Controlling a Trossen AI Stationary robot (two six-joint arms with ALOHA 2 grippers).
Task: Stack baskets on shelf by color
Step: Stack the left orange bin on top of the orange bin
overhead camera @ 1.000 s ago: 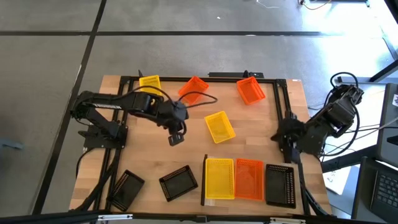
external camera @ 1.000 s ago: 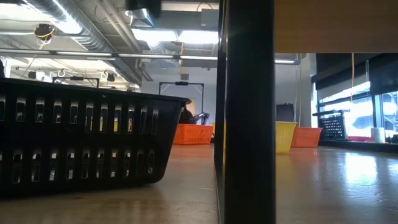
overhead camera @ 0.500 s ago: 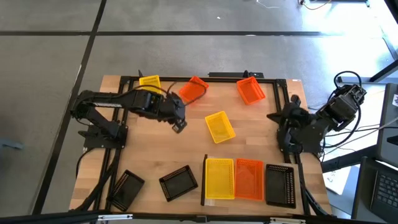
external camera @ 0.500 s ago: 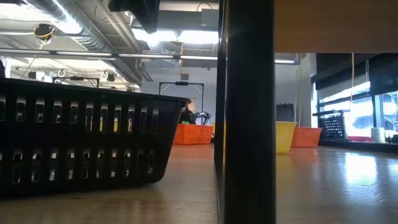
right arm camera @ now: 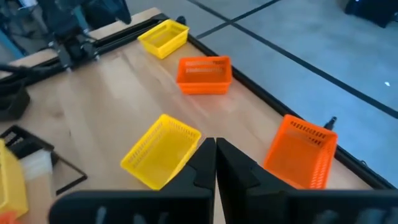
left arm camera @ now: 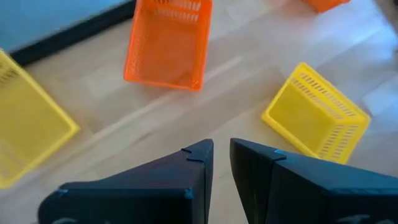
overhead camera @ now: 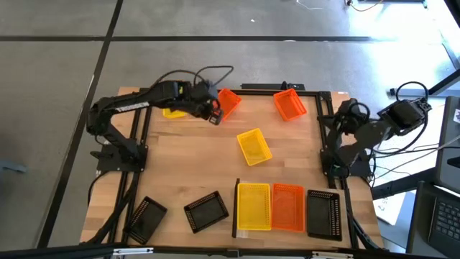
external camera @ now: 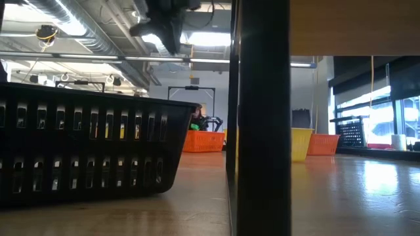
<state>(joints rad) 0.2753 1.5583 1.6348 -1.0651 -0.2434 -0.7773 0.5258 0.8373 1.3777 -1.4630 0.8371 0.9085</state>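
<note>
On the shelf (overhead camera: pixel 282 232) at the near edge, against its dark upright end piece (overhead camera: pixel 236 208), stand a yellow basket (overhead camera: pixel 253 207), an orange one (overhead camera: pixel 288 207) and a black one (overhead camera: pixel 323 214). Loose on the table are a yellow basket (overhead camera: pixel 254 146) in the middle, an orange basket (overhead camera: pixel 230 102), a yellow basket (overhead camera: pixel 173 112) and another orange basket (overhead camera: pixel 290 105) at the far edge, and two black baskets (overhead camera: pixel 206 211) (overhead camera: pixel 146 218) at the near left. My left gripper (left arm camera: pixel 221 154) hovers just left of the orange basket (left arm camera: pixel 165 43), open by a narrow gap, with nothing in it. My right gripper (right arm camera: pixel 216 149) is shut and raised at the table's right edge.
A dark metal frame (overhead camera: pixel 237 91) runs along the table's far and side edges. A cable (overhead camera: pixel 215 72) loops above the left arm. Bare wood lies between the middle yellow basket and the shelf. In the low view a black basket (external camera: pixel 85 151) fills the left foreground.
My left gripper has swung from the middle of the table toward the far edge, up beside the far orange basket, rolling as it went. My right gripper has drawn back along the right edge toward the far side and turned. No basket has moved.
</note>
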